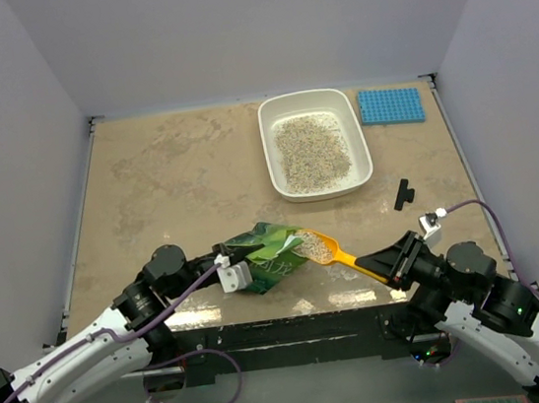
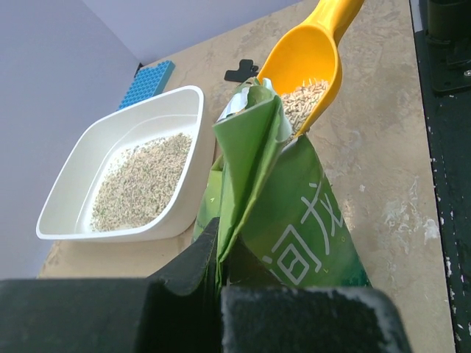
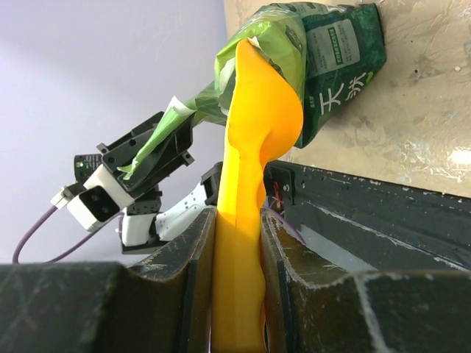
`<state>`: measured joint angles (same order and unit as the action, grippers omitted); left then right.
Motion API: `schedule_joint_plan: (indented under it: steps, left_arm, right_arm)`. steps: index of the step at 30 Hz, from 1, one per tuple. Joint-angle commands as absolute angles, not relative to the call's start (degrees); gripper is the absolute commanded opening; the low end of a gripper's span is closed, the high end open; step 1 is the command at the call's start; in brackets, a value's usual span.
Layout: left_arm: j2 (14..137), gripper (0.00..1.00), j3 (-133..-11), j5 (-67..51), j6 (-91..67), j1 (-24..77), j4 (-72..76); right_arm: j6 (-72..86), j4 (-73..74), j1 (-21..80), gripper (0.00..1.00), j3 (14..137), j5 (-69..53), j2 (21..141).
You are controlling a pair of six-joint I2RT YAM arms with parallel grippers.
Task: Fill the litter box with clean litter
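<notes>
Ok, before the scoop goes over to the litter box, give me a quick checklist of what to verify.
1. Right gripper shut on scoop handle: ok.
2. Clean litter in the scoop bowl: ok.
3. Left gripper pinching green bag: ok.
4. Scoop free of the bag mouth: not ok, bowl sits at it.
5. Litter box has room: ok, thin layer only.
6. Way to the box: ok, black clip lies aside.

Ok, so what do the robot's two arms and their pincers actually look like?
The left arm and right arm have white shells, black joints and a thin purple cable each. The left pincer and right pincer are black, with a small white camera block beside each.
</notes>
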<state>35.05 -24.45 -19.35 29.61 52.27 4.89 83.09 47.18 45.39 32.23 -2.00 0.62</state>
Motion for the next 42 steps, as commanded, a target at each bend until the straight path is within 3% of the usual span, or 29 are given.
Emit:
schedule_joint_plan:
  steps: [1, 31, 42]
  left_arm:
    - [33.49, 0.0, -24.26, -17.75, 30.06, 52.38, 7.29]
    - [21.62, 0.0, -22.85, -8.35, 30.24, 52.38, 9.67]
    - [20.21, 0.0, -22.15, -6.42, 30.06, 52.21, 10.37]
  right_arm:
    - [84.72, 44.3, 45.44, 0.0, 32.79, 0.62, -1.05]
    - [89.56, 26.9, 45.53, 0.0, 30.32, -0.18, 2.9]
    - [88.77, 21.18, 45.53, 0.0, 32.87, 10.18, 9.58]
